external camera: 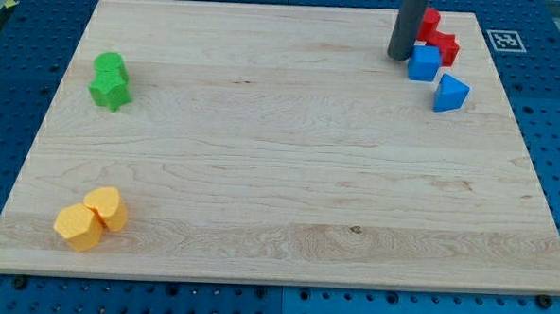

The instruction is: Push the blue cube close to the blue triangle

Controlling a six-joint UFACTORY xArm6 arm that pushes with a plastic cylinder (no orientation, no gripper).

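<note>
The blue cube (423,63) sits near the view's top right on the wooden board (279,176). The blue triangle (450,92) lies just below and right of it, a small gap apart. My tip (398,56) rests on the board right beside the cube's left side, at or very near its edge. The dark rod rises out of the view's top.
Two red blocks (438,39) sit directly above the blue cube, touching it or nearly so. A green cylinder-like block (109,66) and a green star (110,92) are at the left. A yellow-orange hexagonal block and a yellow-orange heart are at the bottom left. A marker tag (504,40) lies off the board's top right corner.
</note>
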